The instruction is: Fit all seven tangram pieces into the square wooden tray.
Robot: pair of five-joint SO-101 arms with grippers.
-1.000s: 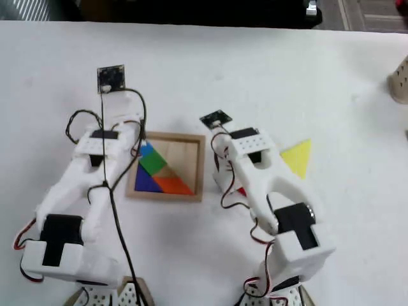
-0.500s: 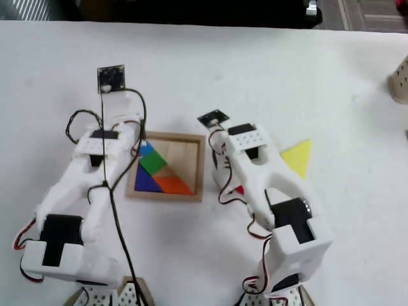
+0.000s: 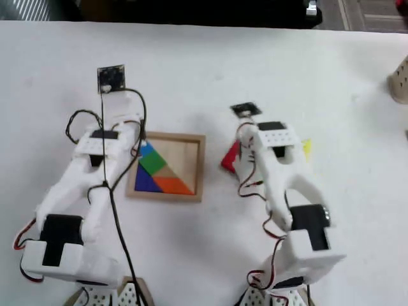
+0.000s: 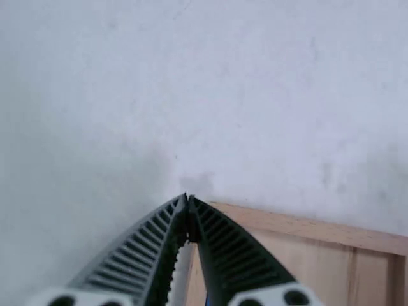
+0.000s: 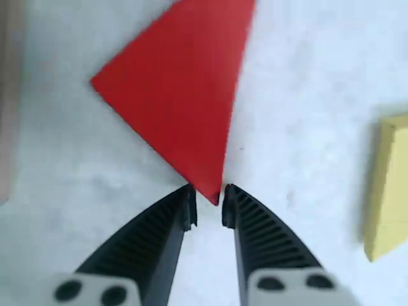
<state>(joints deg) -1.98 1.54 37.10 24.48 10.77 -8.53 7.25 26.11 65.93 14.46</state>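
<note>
Roughly centre-left in the high view: square wooden tray (image 3: pixel 195 167) on white table (image 3: pixel 255 70), between the two arms. Green piece and blue piece (image 3: pixel 146 183) lie in its left half, orange piece along the bottom; bare wood shows on the right. Left pincer (image 4: pixel 189 210) closed tight, tips together at the tray's upper-left corner rim. Red triangle (image 3: pixel 231 156) lies flat on the table just right of the tray, not touching it. Right pincer (image 5: pixel 208 207) narrowly parted, tips flanking one corner of the triangle. Yellow piece (image 5: pixel 386 185) near, partly hidden by the right arm.
</note>
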